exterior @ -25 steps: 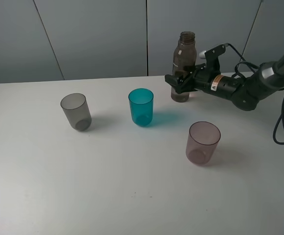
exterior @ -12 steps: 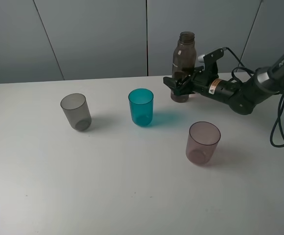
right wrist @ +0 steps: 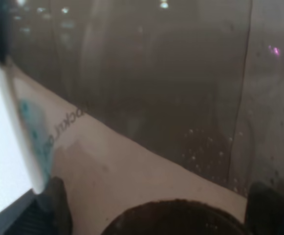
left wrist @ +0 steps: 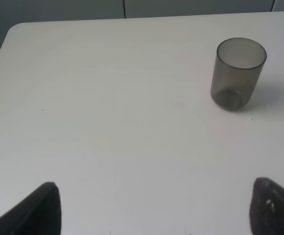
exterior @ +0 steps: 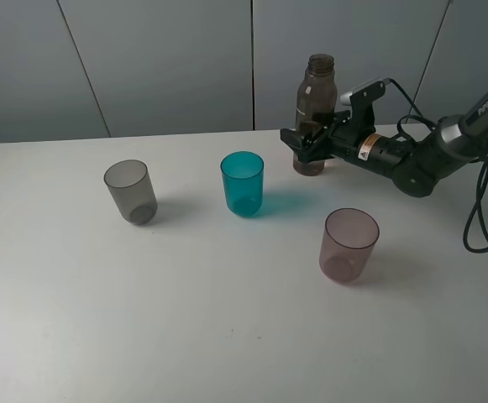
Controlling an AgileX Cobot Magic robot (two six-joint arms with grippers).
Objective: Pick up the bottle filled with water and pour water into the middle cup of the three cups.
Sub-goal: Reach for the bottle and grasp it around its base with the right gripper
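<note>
The smoky brown bottle (exterior: 313, 109) stands upright at the back of the white table (exterior: 227, 319), right of the middle. My right gripper (exterior: 304, 143) is open, with its jaws on either side of the bottle's lower body. The bottle (right wrist: 146, 98) fills the right wrist view, with the fingertips (right wrist: 56, 200) at the frame's edges. The three cups stand in front: smoky grey (exterior: 129, 191), teal middle cup (exterior: 242, 183) and pinkish-mauve (exterior: 348, 244). My left gripper (left wrist: 156, 210) is open and empty above bare table, short of the grey cup (left wrist: 237, 73). It is out of the exterior view.
The right arm's black cables (exterior: 487, 210) hang at the right edge of the table. A grey panelled wall (exterior: 168, 59) stands behind the table. The table's rounded far-left corner (left wrist: 14, 29) shows in the left wrist view.
My right gripper has slid a little further left, so its jaws now reach around the bottle's lower body. The bottle and the cups have not moved.
</note>
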